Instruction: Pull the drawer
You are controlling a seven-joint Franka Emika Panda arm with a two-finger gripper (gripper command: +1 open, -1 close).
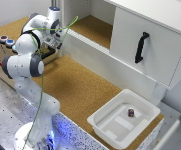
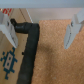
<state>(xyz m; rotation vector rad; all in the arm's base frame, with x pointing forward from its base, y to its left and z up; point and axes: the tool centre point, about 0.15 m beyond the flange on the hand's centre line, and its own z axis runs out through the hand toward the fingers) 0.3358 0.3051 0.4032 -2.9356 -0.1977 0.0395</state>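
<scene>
Cork-brown sheeting covers the desk (image 1: 75, 87) beside which the single arm (image 1: 27, 65) stands, and the task appears to be at its very beginning. The sliding door, a white panel on the white cabinet at the exterior view's right, shows one black handle (image 1: 141, 47) on its face; whether it sits fully closed or slightly open cannot be settled from this angle, and nothing is touching the handle. The fingers (image 1: 54, 41) hang over the far corner of the desk at the exterior view's left, well apart from the sliding door. In the wrist view the fingers (image 2: 42, 27) stand wide apart with nothing between them, bare cork below, a black handle running beside one of them, and a cardboard box (image 2: 7, 62) printed with a blue pixel figure at the edge. What remains, by this judgement, is the whole task: a short move down, alignment on the box's black handle, closure and the pull itself. Count: one arm, one drawer, one sliding door, two handles, one white tray (image 1: 102, 125) at the near edge of the desk holding one small dark object (image 1: 131, 112), one cardboard box (image 1: 0, 57), and a few round items, not all blue-topped, resting on that box.
</scene>
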